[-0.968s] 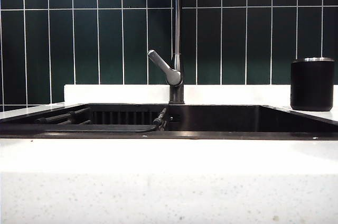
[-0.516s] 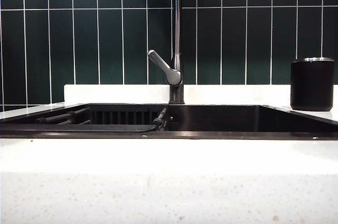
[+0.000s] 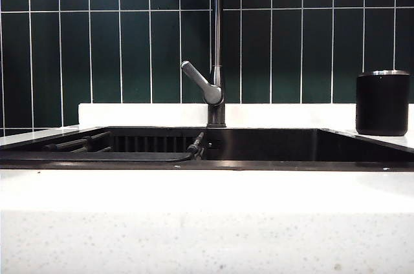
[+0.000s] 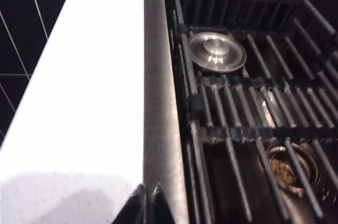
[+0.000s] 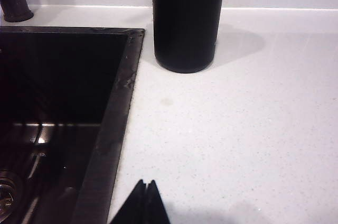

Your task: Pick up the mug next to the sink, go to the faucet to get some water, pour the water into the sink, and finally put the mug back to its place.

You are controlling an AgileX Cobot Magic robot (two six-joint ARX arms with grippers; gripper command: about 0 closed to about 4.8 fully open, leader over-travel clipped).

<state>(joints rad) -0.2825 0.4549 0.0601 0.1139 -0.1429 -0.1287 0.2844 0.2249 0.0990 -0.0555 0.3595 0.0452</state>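
The matte black cylindrical mug (image 3: 382, 103) with its silver rim stands upright on the white speckled countertop (image 5: 237, 129), just beside the right edge of the black recessed sink (image 3: 272, 145) and well apart from the tall dark metal faucet (image 3: 217, 41). The right gripper (image 5: 146, 186), fingertips pressed together, hovers over bare counter short of the mug, nothing between them. The left gripper (image 4: 148, 191), tips nearly touching and holding nothing, hangs over the sink's opposite rim beside the dark slatted rack (image 4: 248, 113) and a round steel drain cover (image 4: 217, 51).

Left gripper (image 4: 147, 203), right gripper (image 5: 145, 195): jaws together.
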